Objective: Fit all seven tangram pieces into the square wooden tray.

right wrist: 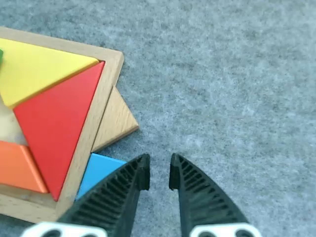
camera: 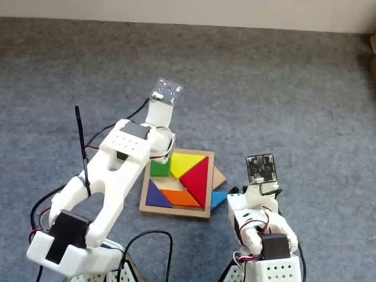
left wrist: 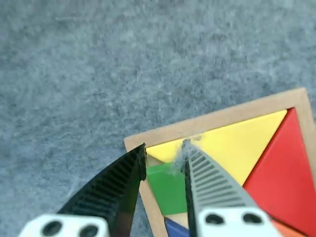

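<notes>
Hovers with left gripper point(left wrist: 165, 146) parted, empty, over green piece point(left wrist: 167, 190) in far left corner of tray point(left wrist: 222, 116), probably to press it flat. Holds right gripper point(right wrist: 159, 160) slightly parted, empty, near blue piece point(right wrist: 101, 168) and wooden piece point(right wrist: 116, 123) outside its right edge.

wood tray point(camera: 176, 211), fuzzy cloth mat point(camera: 264, 88), prob. felt

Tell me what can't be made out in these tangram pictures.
Green piece: high view, the left arm covers part of it; left wrist view, the left gripper hides its sides.
Blue piece: right wrist view, the tray rim and the right gripper cut off its outline.
Plain wooden piece: right wrist view, whether it lies under the tray or beside it cannot be told.
</notes>
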You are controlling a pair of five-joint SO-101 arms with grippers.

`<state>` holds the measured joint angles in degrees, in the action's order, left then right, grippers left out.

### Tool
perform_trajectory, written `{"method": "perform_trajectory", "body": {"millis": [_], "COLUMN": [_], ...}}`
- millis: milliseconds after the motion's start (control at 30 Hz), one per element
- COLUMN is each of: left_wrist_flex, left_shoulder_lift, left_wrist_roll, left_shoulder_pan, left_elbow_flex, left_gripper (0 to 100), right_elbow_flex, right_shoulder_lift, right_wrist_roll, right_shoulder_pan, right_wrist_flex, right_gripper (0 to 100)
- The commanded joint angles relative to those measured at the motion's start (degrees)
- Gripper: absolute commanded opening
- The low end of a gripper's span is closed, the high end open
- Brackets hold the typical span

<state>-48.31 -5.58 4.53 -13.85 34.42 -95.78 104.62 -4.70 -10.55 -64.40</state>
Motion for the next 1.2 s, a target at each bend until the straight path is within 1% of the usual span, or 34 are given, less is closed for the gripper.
{"method": "perform_trajectory", "body": {"millis": [0,100,167,233,400,500,667,800,867,1000,1100,1167], "left_wrist_flex": [0.6,-0.3,-2.1,-3.6,-5.9,-9.1,-14.1,-14.5,-14.9,-19.1,-19.9,-19.9], "left_shoulder_lift": [-0.7,-0.7,-0.7,-0.7,-0.7,-0.8,-0.8,-1.4,-3.7,-11.3,-16.0,-18.2], "left_wrist_roll": [-0.1,-1.1,-5.0,-7.1,-7.4,-7.4,-7.5,-7.5,-7.5,-7.5,-7.5,-10.3], "left_shoulder_pan": [0.3,-1.6,-4.3,-7.1,-12.2,-13.6,-13.2,-12.5,-11.1,-8.8,-8.0,-7.5], "left_elbow_flex": [0.8,1.2,1.7,2.3,2.9,1.4,-1.5,-1.8,-2.0,-1.4,2.4,5.7], "left_gripper": [14,14,14,13,4,3,3,3,3,3,3,3], "right_elbow_flex": [-5.6,-5.6,-5.6,-5.6,-5.6,-5.6,-5.6,-5.6,-5.6,-5.6,-5.6,-5.6], "right_shoulder_lift": [0.6,0.6,0.6,0.6,0.6,0.6,0.6,0.6,0.6,0.6,0.6,0.6], "right_wrist_roll": [0.3,0.3,0.3,0.3,0.3,0.3,0.3,0.3,0.3,0.3,0.3,0.3], "right_shoulder_pan": [0.7,0.7,0.7,0.7,0.7,0.7,0.7,0.7,0.7,0.7,0.7,0.7], "right_wrist_flex": [1.1,1.0,1.0,1.0,1.0,1.0,1.0,1.0,1.0,1.0,1.0,1.0], "right_gripper": [7.7,7.7,7.7,7.7,7.7,7.7,7.7,7.7,7.7,7.7,7.7,7.7]}}
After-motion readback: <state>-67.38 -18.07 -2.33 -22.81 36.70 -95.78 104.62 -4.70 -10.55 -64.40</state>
